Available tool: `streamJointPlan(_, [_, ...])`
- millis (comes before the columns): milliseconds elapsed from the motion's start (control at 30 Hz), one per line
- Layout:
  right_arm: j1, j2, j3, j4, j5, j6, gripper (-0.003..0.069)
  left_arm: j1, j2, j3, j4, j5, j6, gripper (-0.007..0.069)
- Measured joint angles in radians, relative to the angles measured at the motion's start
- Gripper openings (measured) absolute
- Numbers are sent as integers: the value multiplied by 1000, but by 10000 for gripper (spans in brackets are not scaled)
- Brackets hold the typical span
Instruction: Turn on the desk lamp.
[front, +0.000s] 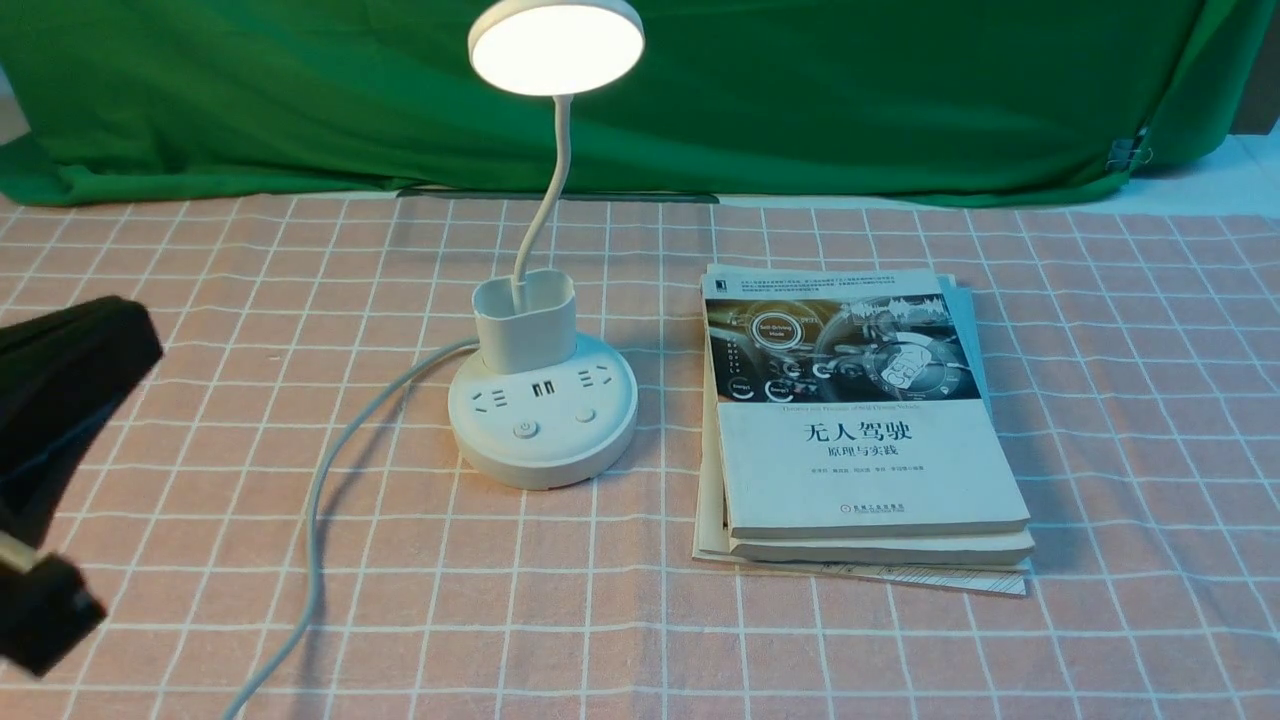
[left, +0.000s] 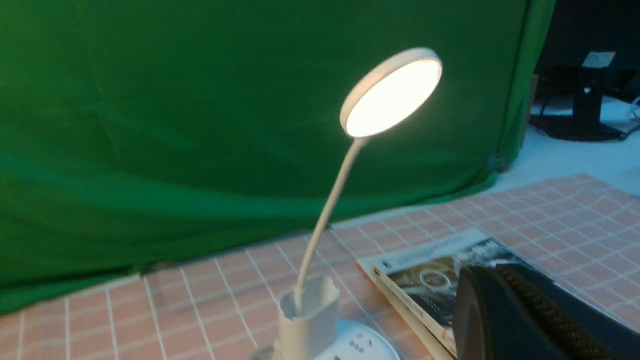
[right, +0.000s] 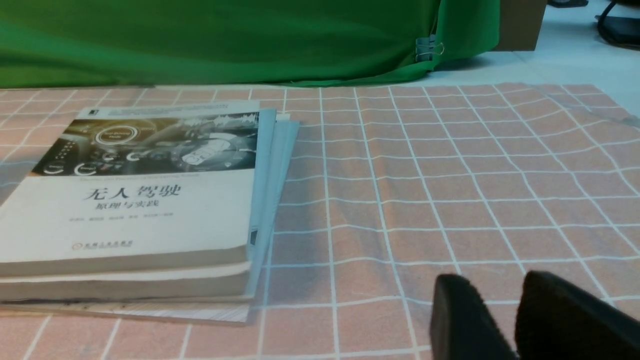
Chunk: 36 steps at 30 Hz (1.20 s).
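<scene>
The white plastic desk lamp (front: 543, 440) stands upright in the upper middle of the front view, a little left of centre, and it is lit. Its round flat disc head (front: 557, 48) glows bright white at the top edge of the frame, tilted so that its shining face shows. A thin, bendy white neck (front: 558, 180) curves down from the head into the open-topped white plastic cup holder (front: 526, 325), where its lower end shows inside the opening. The holder sits at the back of the round white base (front: 543, 440), whose top carries sockets and two round buttons. A pale cord (front: 318, 500) curves from behind the base to the bottom edge, left of centre.

Right of the lamp and apart from it lies a stack of paperback books (front: 870, 430), the top cover white with a dark dashboard picture. Both rest on a pink cloth with white grid lines (front: 640, 640); a green fabric curtain (front: 850, 110) hangs behind.

The black left gripper (left: 492, 270) is closed, its fingertips together. The black right gripper (right: 497, 277) is slightly parted.
</scene>
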Motion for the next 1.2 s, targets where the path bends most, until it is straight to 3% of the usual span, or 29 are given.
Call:
streamJointPlan(200, [0,0,0,0,0,0,241,108,-243,179,26,-88,0,21])
streamJointPlan(300, [0,0,0,0,0,0,241,279,-368,282,-43,-89,0,21])
streamJointPlan(500, [0,0,0,0,0,0,241,592,-385,372,-169,-46,0,21])
streamJointPlan(600, [0,0,0,0,0,0,241,652,-385,408,-169,5,0,21])
streamJointPlan(733, [0,0,0,0,0,0,241,649,-386,456,-148,34,2,21])
streamJointPlan(1033, [0,0,0,0,0,1,241,490,-387,458,-136,116,0,21])
streamJointPlan(1200, [0,0,0,0,0,1,241,455,-388,458,-136,117,0,21])
